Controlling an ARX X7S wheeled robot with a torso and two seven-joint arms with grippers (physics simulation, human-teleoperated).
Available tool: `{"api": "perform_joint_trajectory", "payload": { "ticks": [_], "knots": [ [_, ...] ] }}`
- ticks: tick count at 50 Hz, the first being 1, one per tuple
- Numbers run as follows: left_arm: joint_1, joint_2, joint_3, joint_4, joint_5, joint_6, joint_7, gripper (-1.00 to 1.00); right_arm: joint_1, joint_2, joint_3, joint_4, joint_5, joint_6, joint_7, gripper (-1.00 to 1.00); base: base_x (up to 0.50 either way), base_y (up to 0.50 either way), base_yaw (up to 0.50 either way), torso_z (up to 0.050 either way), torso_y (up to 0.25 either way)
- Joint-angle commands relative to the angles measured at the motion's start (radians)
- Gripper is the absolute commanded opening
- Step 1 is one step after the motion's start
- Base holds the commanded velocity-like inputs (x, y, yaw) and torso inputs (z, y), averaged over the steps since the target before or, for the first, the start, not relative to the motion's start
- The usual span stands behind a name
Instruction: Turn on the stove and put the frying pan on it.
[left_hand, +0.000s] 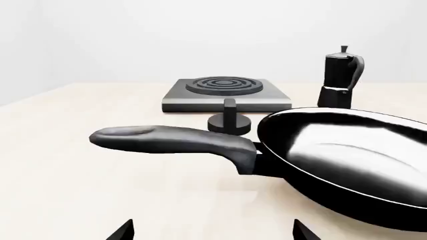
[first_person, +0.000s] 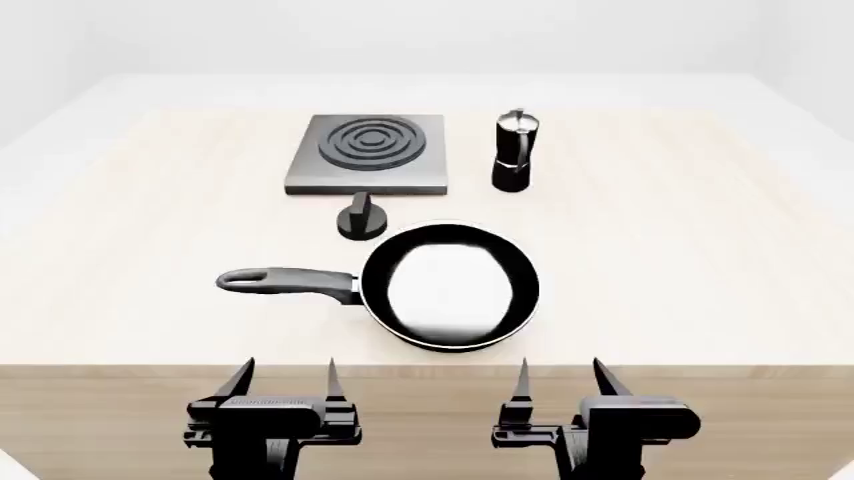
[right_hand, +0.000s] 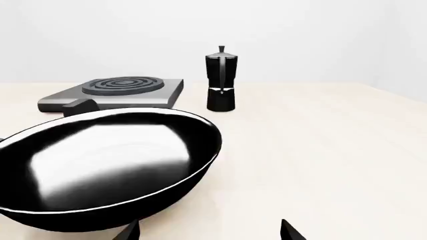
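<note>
Head view shows your left gripper (first_person: 284, 375) at the near edge of the table (first_person: 694, 270), its two fingers spread apart with nothing between them, clear of every object. Your right gripper (first_person: 558, 375) sits beside it at the same edge, likewise spread wide and holding nothing. In each wrist view you see only the dark fingertips poking into the frame, apart from one another, with bare tabletop between them.

Just beyond the grippers lies the frying pan (first_person: 451, 285), resting flat on the light wood, its glossy inside catching a bright reflection. Its long dark-grey handle (first_person: 287, 281) points toward your left side, ending roughly in line with your left gripper but well short of touching it. In the left wrist view the handle (left_hand: 173, 140) crosses the frame in front of you, with the pan's bowl (left_hand: 347, 160) off to one side.

Past the pan, just beside its far rim, the small black knob (first_person: 362, 217) stands on the table, separate from the stove (first_person: 368, 152), which lies flat farther back with its ringed burner bare. The moka pot (first_person: 514, 150) stands upright near the stove's right side, apart from it, and it shows clearly in the right wrist view (right_hand: 220, 80)
</note>
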Motion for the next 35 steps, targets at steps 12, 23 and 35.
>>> {"api": "perform_joint_trajectory", "payload": {
  "ticks": [12,23,35],
  "knots": [
    [0.007,-0.048,0.061,0.005,-0.02,-0.006,-0.071,1.0,0.007,0.046,-0.065,0.012,0.029,0.029,0.065,1.0,0.0,0.0,0.0,0.0,0.0],
    [-0.29,-0.081,0.088,0.606,0.013,-0.748,-0.076,1.0,0.324,0.089,-0.071,-0.637,0.123,0.854,0.085,1.0,0.0,0.0,0.0,0.0,0.0],
    [-0.283,-0.091,0.066,0.568,-0.007,-0.678,-0.105,1.0,0.307,0.092,-0.06,-0.57,0.128,0.757,0.116,1.0,0.0,0.0,0.0,0.0,0.0]
  ]
}}
